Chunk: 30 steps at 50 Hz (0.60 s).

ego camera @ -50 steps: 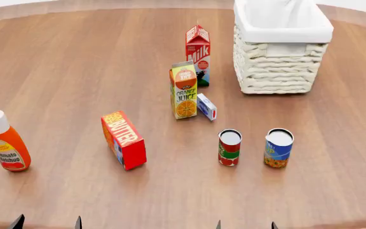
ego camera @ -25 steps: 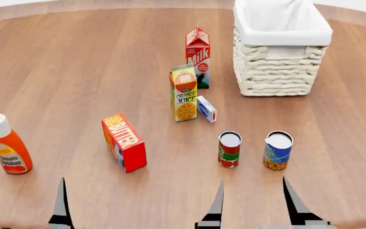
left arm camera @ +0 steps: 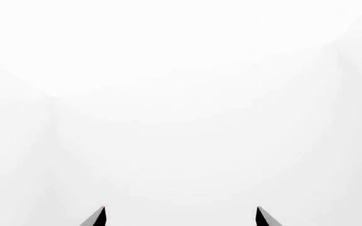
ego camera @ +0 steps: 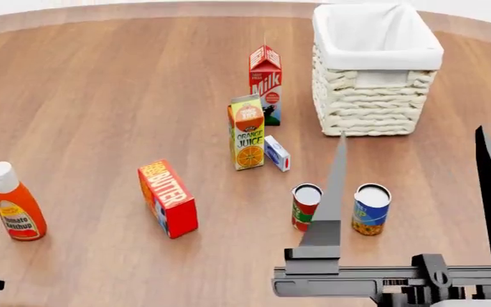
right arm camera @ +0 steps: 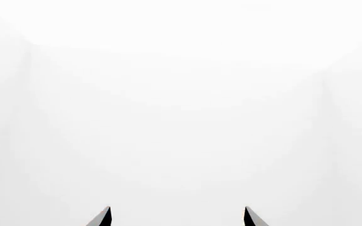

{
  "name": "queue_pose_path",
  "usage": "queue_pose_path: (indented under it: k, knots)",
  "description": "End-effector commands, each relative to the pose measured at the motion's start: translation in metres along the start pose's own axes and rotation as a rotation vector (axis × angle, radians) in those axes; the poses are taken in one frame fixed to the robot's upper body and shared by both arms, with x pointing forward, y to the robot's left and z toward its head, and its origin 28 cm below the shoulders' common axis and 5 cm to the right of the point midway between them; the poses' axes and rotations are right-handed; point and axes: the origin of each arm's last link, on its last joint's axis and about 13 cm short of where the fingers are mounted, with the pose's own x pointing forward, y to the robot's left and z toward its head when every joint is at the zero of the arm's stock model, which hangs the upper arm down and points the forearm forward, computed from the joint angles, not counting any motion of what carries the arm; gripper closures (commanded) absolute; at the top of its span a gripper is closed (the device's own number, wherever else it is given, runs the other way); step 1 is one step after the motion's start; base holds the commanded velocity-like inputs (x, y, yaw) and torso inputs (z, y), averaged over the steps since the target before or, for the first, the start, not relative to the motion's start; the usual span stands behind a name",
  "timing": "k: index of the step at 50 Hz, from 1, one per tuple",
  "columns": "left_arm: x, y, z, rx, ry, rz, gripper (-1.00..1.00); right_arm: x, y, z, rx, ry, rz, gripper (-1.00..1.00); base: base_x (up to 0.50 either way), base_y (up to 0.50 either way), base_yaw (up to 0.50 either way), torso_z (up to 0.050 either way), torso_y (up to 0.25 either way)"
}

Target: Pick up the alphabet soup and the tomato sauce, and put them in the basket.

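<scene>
Alphabet soup (ego camera: 371, 209) beyond open right gripper (ego camera: 416, 166) fingers; untouched

Light in the head view is bright, even and diffuse, with no single source apparent. Shadows are faint and soft, no more than slight darkening on the wooden table (ego camera: 100, 96) at the foot of each item. The render is sharp from near to far, without blur, grain or bending at the edges, and the wood shows only a mild sheen, no hard glare. Both wrist views are almost wholly blank white, with only faint grey gradients, so nothing can be made out there.
</scene>
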Motion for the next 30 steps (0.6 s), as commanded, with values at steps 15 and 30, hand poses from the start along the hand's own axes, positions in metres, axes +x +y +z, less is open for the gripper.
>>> queue_pose_path:
  k: [15,30]
  knots:
    - [-0.0106,0.0017,0.0119,-0.047,-0.048,-0.007,-1.00,-0.0106,0.0069,0.0097,0.025,-0.073,0.071,-1.00,0.00,-0.17,0.00,0.003,0.005]
    - [-0.0103,0.0008,0.0121,-0.044,-0.049,-0.013,-1.00,-0.0047,0.0064,0.0172,0.023,-0.079,0.077,-1.00,0.00,-0.19,0.00,0.000,0.000]
